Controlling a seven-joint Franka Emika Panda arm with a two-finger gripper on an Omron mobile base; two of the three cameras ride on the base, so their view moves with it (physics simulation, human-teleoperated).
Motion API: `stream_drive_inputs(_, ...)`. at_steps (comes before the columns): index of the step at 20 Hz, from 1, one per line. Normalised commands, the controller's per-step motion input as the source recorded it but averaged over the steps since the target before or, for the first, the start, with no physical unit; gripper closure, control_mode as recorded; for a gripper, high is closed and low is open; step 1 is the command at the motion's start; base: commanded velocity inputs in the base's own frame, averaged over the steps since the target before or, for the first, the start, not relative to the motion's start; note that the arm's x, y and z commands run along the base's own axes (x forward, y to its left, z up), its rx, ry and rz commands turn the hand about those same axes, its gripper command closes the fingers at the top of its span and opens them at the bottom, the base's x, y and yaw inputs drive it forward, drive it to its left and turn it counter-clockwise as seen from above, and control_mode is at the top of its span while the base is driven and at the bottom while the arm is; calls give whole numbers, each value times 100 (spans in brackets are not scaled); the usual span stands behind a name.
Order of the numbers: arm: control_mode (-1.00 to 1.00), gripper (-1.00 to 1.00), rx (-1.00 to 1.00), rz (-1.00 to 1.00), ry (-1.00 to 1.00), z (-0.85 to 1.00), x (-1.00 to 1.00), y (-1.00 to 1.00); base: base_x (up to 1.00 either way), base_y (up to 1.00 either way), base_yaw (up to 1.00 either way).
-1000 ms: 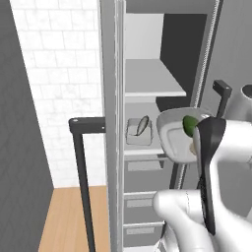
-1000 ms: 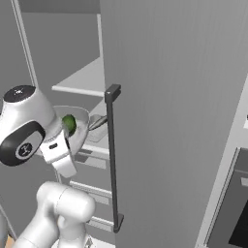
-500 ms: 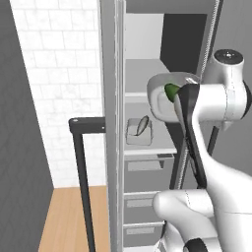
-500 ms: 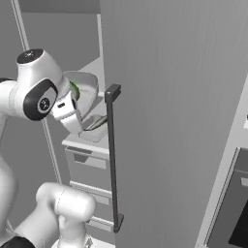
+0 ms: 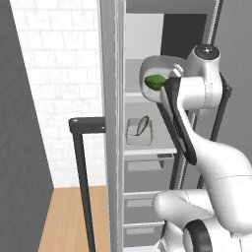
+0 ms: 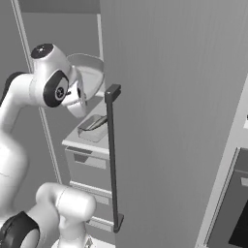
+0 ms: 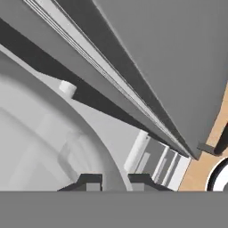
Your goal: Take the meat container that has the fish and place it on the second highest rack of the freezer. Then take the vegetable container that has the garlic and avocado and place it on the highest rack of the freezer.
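Observation:
My gripper (image 7: 114, 180) is shut on the rim of the vegetable container (image 5: 153, 68), a pale round bowl (image 6: 90, 72) with the dark green avocado (image 5: 155, 81) in it. The garlic is hidden. I hold the bowl tilted at the open freezer (image 5: 111, 123), just above the highest rack (image 5: 135, 97). Below it, the meat container (image 5: 139, 133) with the fish (image 5: 143, 125) rests on the second highest rack (image 5: 147, 150). From the right, the same tray (image 6: 93, 129) shows under the bowl. In the hand view, the bowl's wall (image 7: 44, 142) curves away from the fingertips (image 7: 90, 180).
The freezer door (image 6: 174, 121) stands open with its long dark bar handle (image 6: 112, 155) close to the arm. Grey drawers (image 5: 142, 165) lie under the lower shelf. A white tiled wall (image 5: 59, 88) is at the left, a black-windowed oven (image 6: 232, 208) at the far right.
The arm has lifted the bowl with the avocado from the level of the lower shelf up to the upper shelf. The fish tray has not moved.

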Motion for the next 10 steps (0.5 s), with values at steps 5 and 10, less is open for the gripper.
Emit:
stream_drive_inputs(5,-100,100,3,0,20,-2,100,2,0,0,0)
stream_drive_inputs(10,-100,100,0,0,22,-1,100,3,0,0,0)
